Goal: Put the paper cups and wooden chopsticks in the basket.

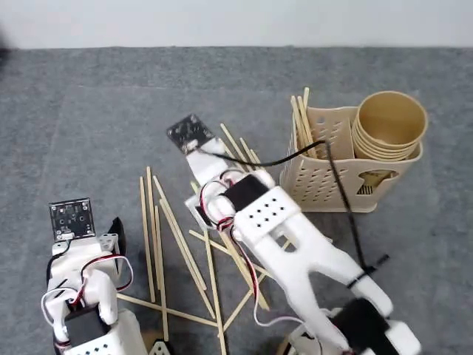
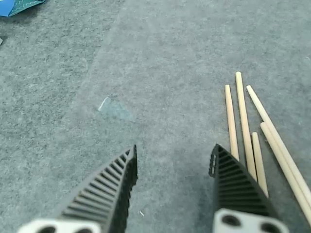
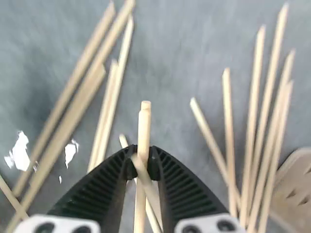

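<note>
Clamped in the right gripper is a pale wooden chopstick, its long axis running straight out past the fingertips. Loose chopsticks fan over the grey table around it. Near, closer to this arm, stands the basket, paper cups already inside. Left gripper gapes, holding nothing

The high camera looks steeply down over the grey table from the arms' base side. Each wrist camera rides close above the table, facing forward past the left gripper or the right gripper. All three views share the scattered chopsticks.
</note>
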Robot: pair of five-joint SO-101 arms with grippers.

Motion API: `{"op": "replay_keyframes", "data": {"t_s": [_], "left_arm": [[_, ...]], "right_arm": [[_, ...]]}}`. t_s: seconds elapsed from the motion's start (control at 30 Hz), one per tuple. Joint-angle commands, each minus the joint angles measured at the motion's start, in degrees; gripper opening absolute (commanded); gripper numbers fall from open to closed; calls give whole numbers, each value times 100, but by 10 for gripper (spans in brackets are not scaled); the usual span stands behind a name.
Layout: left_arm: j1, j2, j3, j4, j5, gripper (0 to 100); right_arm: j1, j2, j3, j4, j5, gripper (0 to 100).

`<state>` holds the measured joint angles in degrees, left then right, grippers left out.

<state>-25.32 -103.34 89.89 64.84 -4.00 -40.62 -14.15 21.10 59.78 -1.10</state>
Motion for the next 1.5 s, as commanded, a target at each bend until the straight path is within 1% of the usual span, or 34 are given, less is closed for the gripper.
{"op": "replay_keyframes", "data": {"t_s": [0.0, 0.2, 0.43, 0.53, 0.67, 0.8, 0.93, 1.03, 1.1, 1.2, 1.37, 1.4, 1.47], "left_arm": [[-9, -88, -48, -132, -53, 230], [-9, -88, -48, -132, -53, 230], [-9, -88, -48, -132, -53, 230], [-9, -88, -48, -132, -53, 230], [-9, -88, -48, -132, -53, 230], [-9, -88, -48, -132, -53, 230], [-9, -88, -48, -132, -53, 230], [-9, -88, -48, -132, -53, 230], [-9, -88, -48, -132, -53, 230], [-9, -88, -48, -132, -53, 230], [-9, -88, -48, -132, -53, 230], [-9, -88, -48, -132, -53, 230], [-9, -88, -48, -132, -53, 230]], "right_arm": [[145, -585, -756, -13, 35, 8], [488, -1007, -1512, -13, 35, 8], [637, -1710, -2110, -31, 26, 8], [866, -1965, -2400, -101, 70, 8], [1411, -2220, -2611, -488, 105, 8], [1833, -2440, -2593, -1086, 536, 8], [2255, -2633, -2593, -1631, 730, 8], [2563, -2659, -2576, -1815, 730, 8], [2791, -2703, -2374, -1947, 721, 8], [3073, -2809, -1644, -2484, 738, 8], [3345, -3486, 316, -4295, 765, 8], [3354, -3591, 668, -4541, 774, 8], [3327, -3758, 1196, -4699, 897, 8]]}}
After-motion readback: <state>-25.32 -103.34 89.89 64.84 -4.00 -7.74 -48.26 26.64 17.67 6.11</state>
